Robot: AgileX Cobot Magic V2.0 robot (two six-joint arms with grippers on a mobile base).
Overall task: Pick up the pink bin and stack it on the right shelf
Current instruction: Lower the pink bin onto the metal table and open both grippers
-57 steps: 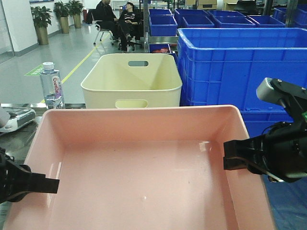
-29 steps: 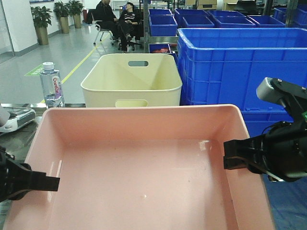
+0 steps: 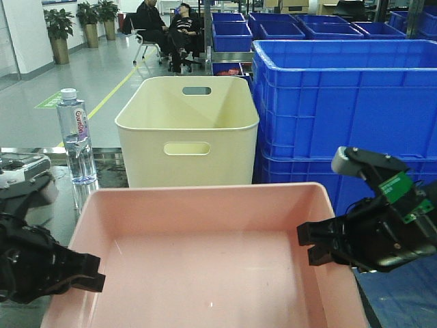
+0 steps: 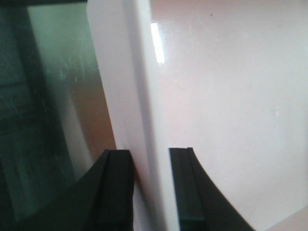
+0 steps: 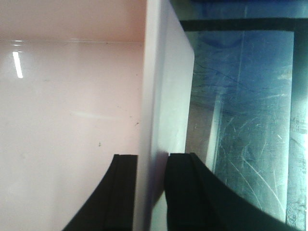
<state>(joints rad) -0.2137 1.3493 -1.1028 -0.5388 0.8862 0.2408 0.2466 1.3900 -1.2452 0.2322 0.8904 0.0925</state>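
The pink bin (image 3: 205, 260) fills the near foreground, level, with its far rim below the cream bin's front. My left gripper (image 3: 95, 279) is shut on its left wall and my right gripper (image 3: 307, 247) on its right wall. In the left wrist view the jaws (image 4: 150, 152) straddle the thick pale rim (image 4: 130, 96). In the right wrist view the jaws (image 5: 153, 156) pinch the right wall (image 5: 161, 86). The dark glossy shelf surface with black tape lines shows beside the bin (image 5: 245, 106) and under its left side (image 4: 38, 120).
A taller cream bin (image 3: 188, 123) with handle slots stands just behind the pink bin. Stacked blue crates (image 3: 341, 102) stand at the back right. A water bottle (image 3: 76, 137) and a grey device (image 3: 20, 167) are at the left. Two people sit far back (image 3: 167, 31).
The pink bin has dropped lower in view with both grippers still on its walls. More of the cream bin's front and of the lower blue crate now shows.
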